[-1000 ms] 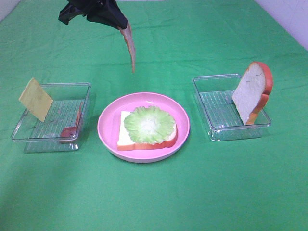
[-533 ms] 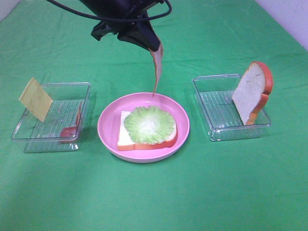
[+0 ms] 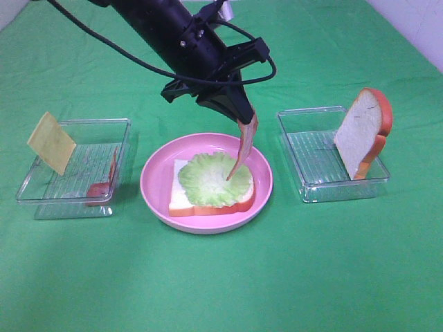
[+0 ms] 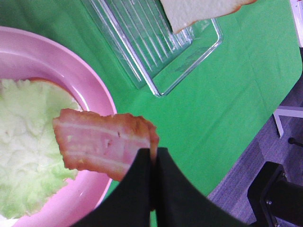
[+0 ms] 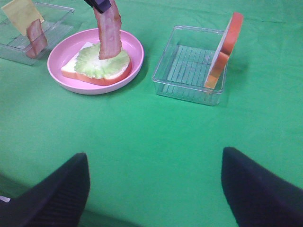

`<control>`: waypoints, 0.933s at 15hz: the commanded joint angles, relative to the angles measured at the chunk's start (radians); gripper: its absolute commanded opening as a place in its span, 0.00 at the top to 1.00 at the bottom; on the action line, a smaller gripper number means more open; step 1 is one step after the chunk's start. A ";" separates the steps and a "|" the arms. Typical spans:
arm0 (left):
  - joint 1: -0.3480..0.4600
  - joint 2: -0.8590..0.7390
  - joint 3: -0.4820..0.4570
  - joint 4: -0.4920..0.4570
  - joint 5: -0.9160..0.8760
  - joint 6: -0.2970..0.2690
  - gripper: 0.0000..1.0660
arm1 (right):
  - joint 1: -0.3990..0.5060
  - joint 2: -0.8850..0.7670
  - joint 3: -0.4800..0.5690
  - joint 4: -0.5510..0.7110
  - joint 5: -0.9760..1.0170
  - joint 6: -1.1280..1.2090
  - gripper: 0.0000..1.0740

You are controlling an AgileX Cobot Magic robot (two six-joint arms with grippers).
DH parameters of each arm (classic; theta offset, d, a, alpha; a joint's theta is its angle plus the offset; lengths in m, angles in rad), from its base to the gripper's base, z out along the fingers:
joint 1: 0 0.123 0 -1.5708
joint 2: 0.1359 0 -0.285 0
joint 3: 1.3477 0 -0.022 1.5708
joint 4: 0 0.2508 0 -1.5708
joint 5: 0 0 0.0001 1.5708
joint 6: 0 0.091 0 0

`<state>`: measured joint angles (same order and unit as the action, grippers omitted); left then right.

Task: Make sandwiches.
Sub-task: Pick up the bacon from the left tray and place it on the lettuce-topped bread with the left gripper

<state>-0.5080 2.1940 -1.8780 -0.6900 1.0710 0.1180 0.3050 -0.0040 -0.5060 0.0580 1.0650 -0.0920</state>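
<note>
The left gripper (image 3: 243, 120), jaws pinching the bacon's (image 3: 243, 148) top end, should lay it flat across the lettuce (image 3: 208, 181) before letting go; the right gripper (image 5: 156, 185) sits with jaws wide, empty.

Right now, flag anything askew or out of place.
Nothing spilled or damaged. Two pieces sit askew: the bread stands on edge at the outer end of the right tray, and the cheese leans tilted at the outer end of the left tray, both poking above the rims instead of lying flat.
</note>
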 commanded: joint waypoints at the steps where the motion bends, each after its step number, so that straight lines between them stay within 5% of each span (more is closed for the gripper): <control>1: -0.022 0.042 -0.001 -0.006 0.001 0.013 1.00 | 0.006 -0.020 0.004 -0.004 -0.008 -0.005 0.34; 4: -0.017 0.046 -0.001 0.100 0.002 0.007 1.00 | 0.006 -0.020 0.004 -0.004 -0.008 -0.005 0.34; 8: 0.002 0.019 -0.004 0.296 -0.023 -0.095 1.00 | 0.006 -0.020 0.004 -0.004 -0.008 -0.005 0.34; 12: 0.004 0.045 -0.003 0.374 -0.014 -0.106 1.00 | 0.006 -0.020 0.004 -0.004 -0.008 -0.005 0.34; 14: 0.005 0.044 -0.003 0.463 -0.033 -0.164 1.00 | 0.006 -0.020 0.004 -0.004 -0.008 -0.005 0.34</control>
<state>-0.5020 2.2390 -1.8820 -0.2510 1.0460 -0.0280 0.3050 -0.0040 -0.5060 0.0580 1.0650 -0.0920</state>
